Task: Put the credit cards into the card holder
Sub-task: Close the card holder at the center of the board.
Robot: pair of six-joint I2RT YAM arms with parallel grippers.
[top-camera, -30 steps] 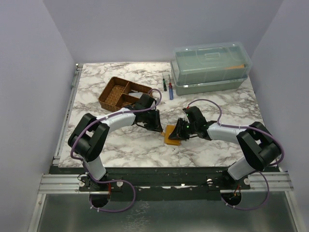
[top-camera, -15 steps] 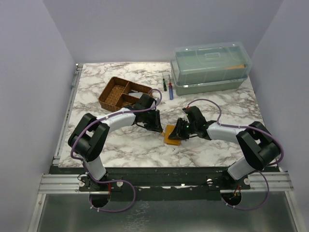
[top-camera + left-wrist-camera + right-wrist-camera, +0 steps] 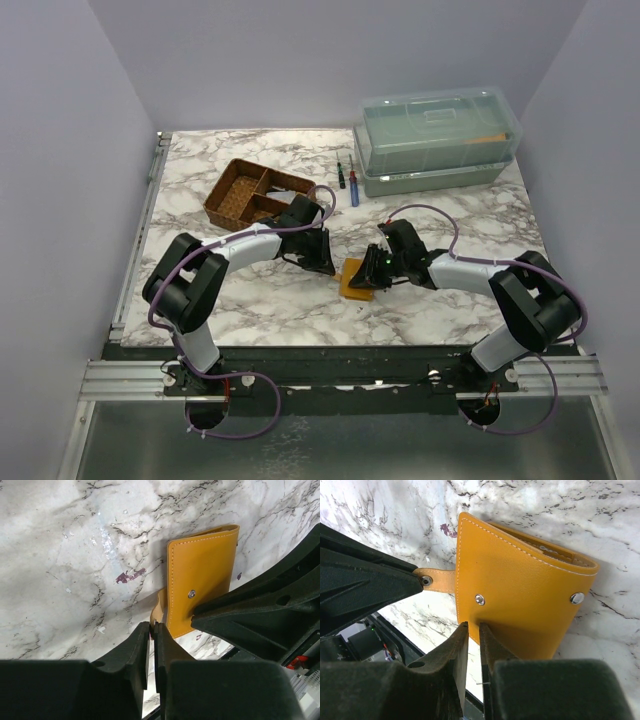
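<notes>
The mustard-orange card holder [image 3: 357,280] lies folded shut on the marble between my two grippers, and its two metal snaps show in the right wrist view [image 3: 520,595]. My left gripper [image 3: 151,625] is shut on the holder's small strap tab, at the holder's [image 3: 200,575] near left corner. My right gripper [image 3: 471,626] is nearly shut, its tips on the holder's face below one snap. In the top view the left gripper [image 3: 327,264] and the right gripper [image 3: 370,274] flank the holder. No credit cards show clearly in any view.
A brown compartment tray [image 3: 232,196] stands at the back left. A clear lidded box [image 3: 438,140] stands at the back right. Two small screwdrivers [image 3: 353,186] lie between them. The opposite gripper's black body crowds each wrist view.
</notes>
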